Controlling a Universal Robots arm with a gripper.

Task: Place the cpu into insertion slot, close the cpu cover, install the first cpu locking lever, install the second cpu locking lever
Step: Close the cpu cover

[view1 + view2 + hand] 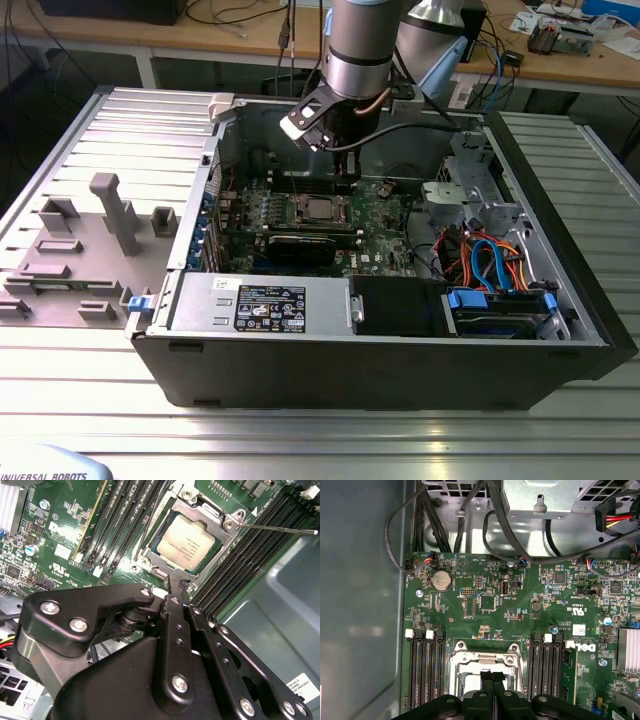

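Hovering over open computer case in exterior view, gripper sits just above board, chip close below it.

Second wrist view: fingers pressed together, nothing btwn. Chip just beyond tips, seated in socket, cover frame lying flat round it. Thin lever sticks out past frame corner.

First wrist view: gripper tips together over frame.
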